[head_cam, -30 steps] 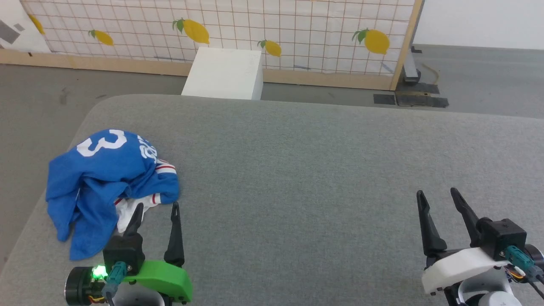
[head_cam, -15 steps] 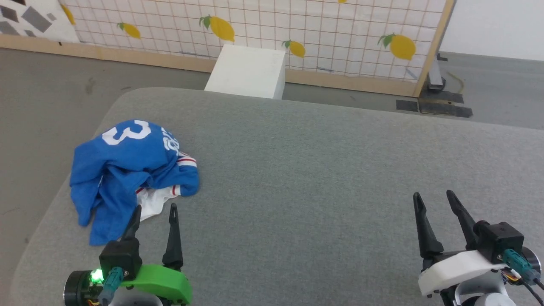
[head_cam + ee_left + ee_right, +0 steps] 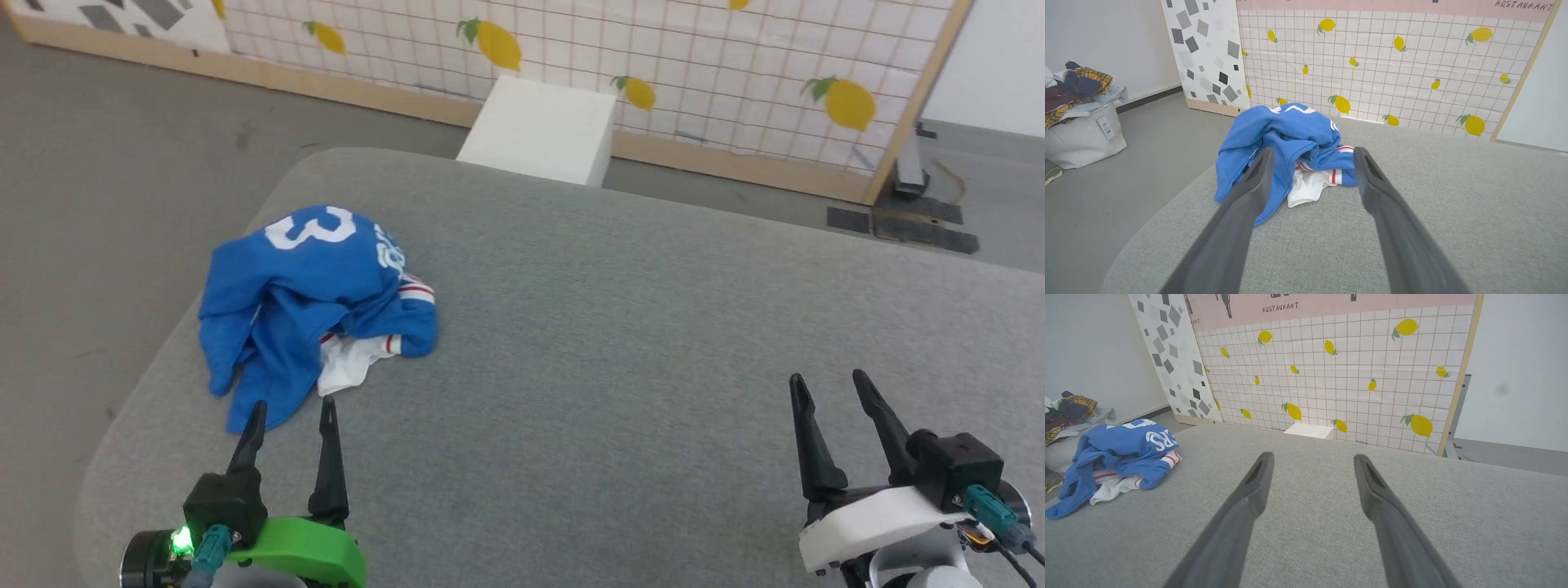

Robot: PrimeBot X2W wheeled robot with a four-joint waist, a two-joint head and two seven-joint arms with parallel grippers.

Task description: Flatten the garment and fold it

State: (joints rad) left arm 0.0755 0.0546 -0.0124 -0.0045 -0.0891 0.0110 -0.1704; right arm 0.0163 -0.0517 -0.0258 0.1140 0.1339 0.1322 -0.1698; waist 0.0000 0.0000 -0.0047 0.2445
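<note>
The garment (image 3: 306, 298) is a royal-blue jersey crumpled in a heap at the left of the grey padded table (image 3: 620, 327), a white 3 on top and a white sleeve with red stripes poking out below. In the left wrist view the garment (image 3: 1290, 143) lies just ahead of the fingers. My left gripper (image 3: 292, 406) stands open just short of the heap's near edge, holding nothing. My right gripper (image 3: 826, 380) is open over bare table at the lower right, far from the jersey. The right wrist view has the garment (image 3: 1122, 451) at its far left.
A white box (image 3: 543, 131) stands on the floor beyond the table's far edge, in front of a lemon-print screen (image 3: 653, 57). A bag piled with clothes (image 3: 1077, 110) sits on the floor to the left. The table's left edge runs close to the garment.
The head camera has swung left, so the whole scene has shifted right in the picture. Both grippers stay open in the same posture.
</note>
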